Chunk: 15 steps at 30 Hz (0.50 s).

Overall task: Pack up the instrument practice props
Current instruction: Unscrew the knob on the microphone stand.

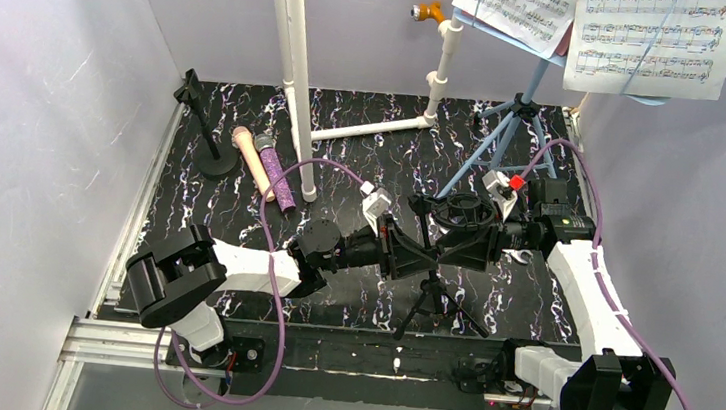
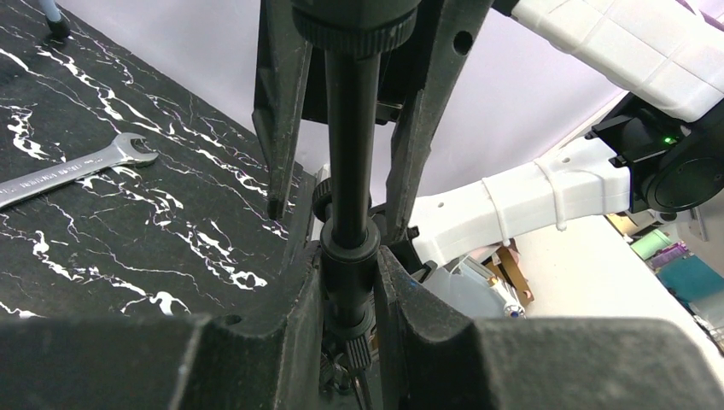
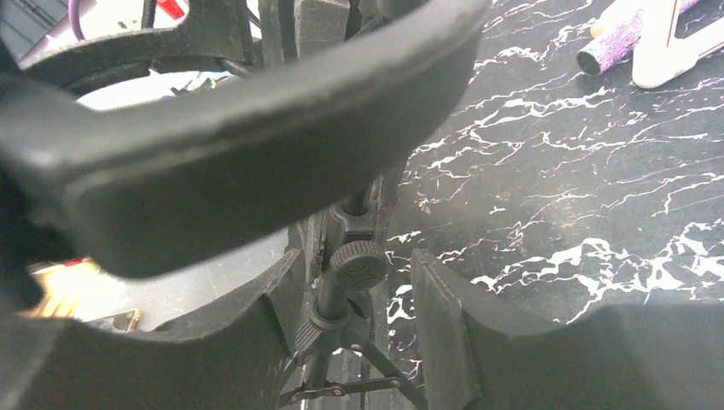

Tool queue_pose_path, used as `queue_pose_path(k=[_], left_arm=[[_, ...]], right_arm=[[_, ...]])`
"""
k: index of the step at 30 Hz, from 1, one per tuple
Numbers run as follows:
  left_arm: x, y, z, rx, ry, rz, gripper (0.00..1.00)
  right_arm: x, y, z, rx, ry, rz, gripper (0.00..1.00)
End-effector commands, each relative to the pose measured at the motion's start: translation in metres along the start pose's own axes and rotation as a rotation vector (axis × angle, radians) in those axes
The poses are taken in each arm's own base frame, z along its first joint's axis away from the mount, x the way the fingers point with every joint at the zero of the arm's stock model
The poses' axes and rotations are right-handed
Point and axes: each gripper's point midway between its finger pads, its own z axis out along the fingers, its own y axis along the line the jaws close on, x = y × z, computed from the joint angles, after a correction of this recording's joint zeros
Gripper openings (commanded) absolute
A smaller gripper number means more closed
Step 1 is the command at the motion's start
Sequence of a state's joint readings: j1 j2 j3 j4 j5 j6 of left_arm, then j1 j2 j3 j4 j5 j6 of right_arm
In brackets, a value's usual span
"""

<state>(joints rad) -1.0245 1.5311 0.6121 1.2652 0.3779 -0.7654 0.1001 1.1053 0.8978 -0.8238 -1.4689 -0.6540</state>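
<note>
Black mic tripod point(image 2: 350, 171) at front edge | left jaws clamp it | right jaws parted

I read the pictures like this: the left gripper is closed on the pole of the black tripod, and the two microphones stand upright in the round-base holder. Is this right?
Not quite. The left gripper is closed on the pole of the black tripod, but the peach microphone and purple glitter microphone lie flat on the table beside the round-base holder. The top view shows this.
</note>
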Motion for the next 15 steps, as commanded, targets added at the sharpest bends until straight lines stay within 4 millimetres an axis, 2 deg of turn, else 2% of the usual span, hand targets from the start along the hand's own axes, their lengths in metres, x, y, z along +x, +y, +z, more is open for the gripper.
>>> queue_pose_path(k=[1,4,8,11,15], left_arm=[[-0.0267,-0.0277,0.0010,0.094,-0.093,0.061,0.00],[-0.0257,-0.0266,0.0012,0.092,-0.090,0.059,0.00],[-0.0237,-0.0252,0.0024,0.092,-0.083,0.058,0.00],[-0.0235,-0.0259,0.0025,0.097,-0.081,0.076,0.00],[-0.0274,-0.0278,-0.0013,0.094,-0.083,0.170,0.00]], right_arm=[[-0.0092,0.0014,0.0004,-0.012,-0.010,-0.033,0.51],[-0.0087,0.0024,0.0004,-0.012,-0.010,-0.033,0.40],[-0.0085,0.0028,0.0004,-0.012,-0.011,-0.038,0.17],[-0.0079,0.0013,0.0005,-0.011,-0.011,-0.015,0.04],[-0.0066,-0.0007,0.0007,-0.011,-0.012,0.056,0.01]])
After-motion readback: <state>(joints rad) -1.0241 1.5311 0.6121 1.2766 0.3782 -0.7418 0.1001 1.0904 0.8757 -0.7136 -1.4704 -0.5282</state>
